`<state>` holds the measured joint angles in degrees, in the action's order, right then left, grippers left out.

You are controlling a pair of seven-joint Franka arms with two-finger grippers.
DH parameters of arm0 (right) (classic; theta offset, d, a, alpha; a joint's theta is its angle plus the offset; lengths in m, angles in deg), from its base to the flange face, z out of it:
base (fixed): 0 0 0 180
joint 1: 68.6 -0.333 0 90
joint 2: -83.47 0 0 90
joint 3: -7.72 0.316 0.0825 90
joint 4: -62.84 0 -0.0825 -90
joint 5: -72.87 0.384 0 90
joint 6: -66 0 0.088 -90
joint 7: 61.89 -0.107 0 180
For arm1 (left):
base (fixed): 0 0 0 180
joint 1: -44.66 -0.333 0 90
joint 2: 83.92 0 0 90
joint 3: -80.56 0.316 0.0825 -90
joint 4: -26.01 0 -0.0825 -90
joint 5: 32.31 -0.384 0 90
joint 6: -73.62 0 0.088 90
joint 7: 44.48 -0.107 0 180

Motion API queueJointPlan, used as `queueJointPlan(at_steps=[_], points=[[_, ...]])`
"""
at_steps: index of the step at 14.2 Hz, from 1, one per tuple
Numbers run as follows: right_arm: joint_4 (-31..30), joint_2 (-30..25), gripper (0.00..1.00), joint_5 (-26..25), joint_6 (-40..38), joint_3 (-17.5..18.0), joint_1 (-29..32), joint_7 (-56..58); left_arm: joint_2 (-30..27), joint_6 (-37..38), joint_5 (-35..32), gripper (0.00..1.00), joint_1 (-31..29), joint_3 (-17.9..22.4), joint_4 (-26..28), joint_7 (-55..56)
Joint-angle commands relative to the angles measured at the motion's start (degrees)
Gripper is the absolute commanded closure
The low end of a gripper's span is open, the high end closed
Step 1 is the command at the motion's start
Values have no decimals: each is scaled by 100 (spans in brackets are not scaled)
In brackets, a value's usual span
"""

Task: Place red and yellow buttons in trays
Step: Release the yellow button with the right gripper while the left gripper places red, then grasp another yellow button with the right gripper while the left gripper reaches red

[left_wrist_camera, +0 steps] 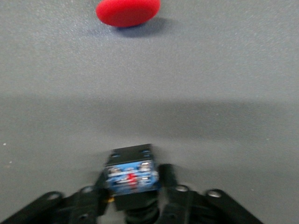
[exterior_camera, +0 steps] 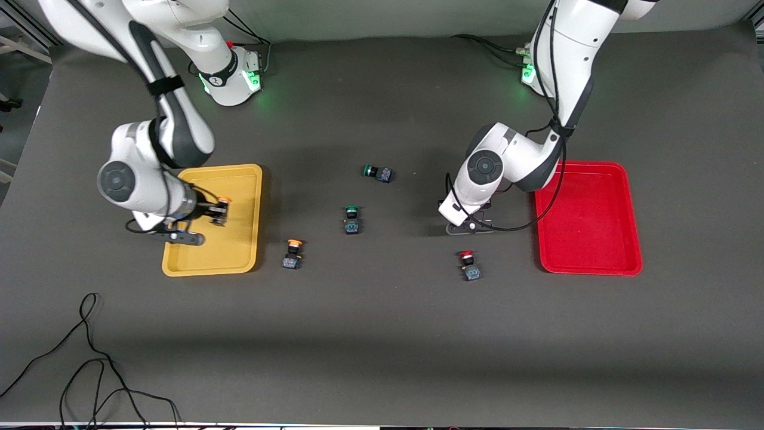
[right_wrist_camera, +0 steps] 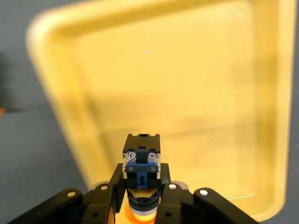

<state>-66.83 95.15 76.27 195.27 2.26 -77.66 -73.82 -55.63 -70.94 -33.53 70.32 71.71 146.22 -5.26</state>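
My right gripper (exterior_camera: pixel 218 210) is shut on a yellow-capped button (exterior_camera: pixel 223 200) and holds it over the yellow tray (exterior_camera: pixel 236 254). In the right wrist view the button's blue-black body (right_wrist_camera: pixel 141 161) sits between the fingers, above the tray floor (right_wrist_camera: pixel 196 93). My left gripper (exterior_camera: pixel 470 226) hangs low over the table beside the red tray (exterior_camera: pixel 588 221). It is closing on a button's blue body (left_wrist_camera: pixel 131 171) whose cap is hidden. A red-capped button (exterior_camera: pixel 469 264) lies nearer the front camera, its cap (left_wrist_camera: pixel 128 11) in the left wrist view. Another yellow-capped button (exterior_camera: pixel 292 253) lies beside the yellow tray.
Two green-capped buttons (exterior_camera: pixel 377 172) (exterior_camera: pixel 351 220) lie mid-table between the trays. A black cable (exterior_camera: pixel 89 358) loops near the front edge at the right arm's end. The red tray holds nothing.
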Motion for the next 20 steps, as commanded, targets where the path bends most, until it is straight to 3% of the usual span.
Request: queueJointPlan(at_steps=[1,4,6,9,12,14,17,18,19,20], points=[[-243,123,0,11,344,-34,-87,86,-376,68,35,100,36,16,187,472],[404,202,0,63,274,106,-157,-351,-1121,1215,17,100,-113,77,-6,429],[1186,509,0,63,-146,509,-139,-818,-1754,2339,8,100,-795,60,-182,-339],[2215,1351,0,63,-122,1115,-157,-1520,-2240,3151,8,100,-1955,86,-112,-2000],[2385,2029,0,-33,631,1486,-236,-2005,-2162,2498,-70,100,-2881,86,509,-3014],[2394,2329,0,-277,958,1487,-289,-2024,-2057,1506,-132,100,-2926,86,1221,-3043],[2394,2610,0,-429,1293,1487,-289,-2164,-1591,861,-150,100,-2926,86,1566,-3051],[2385,2628,5,-437,1328,1487,-289,-2164,-1564,755,-202,100,-2917,95,1654,-3051],[2385,2646,30,-516,1320,1487,-280,-2164,-1529,763,-211,100,-2926,86,1655,-3051],[2385,2637,62,-630,1320,1487,-280,-2164,-1520,824,-211,46,-2926,86,1646,-3043]])
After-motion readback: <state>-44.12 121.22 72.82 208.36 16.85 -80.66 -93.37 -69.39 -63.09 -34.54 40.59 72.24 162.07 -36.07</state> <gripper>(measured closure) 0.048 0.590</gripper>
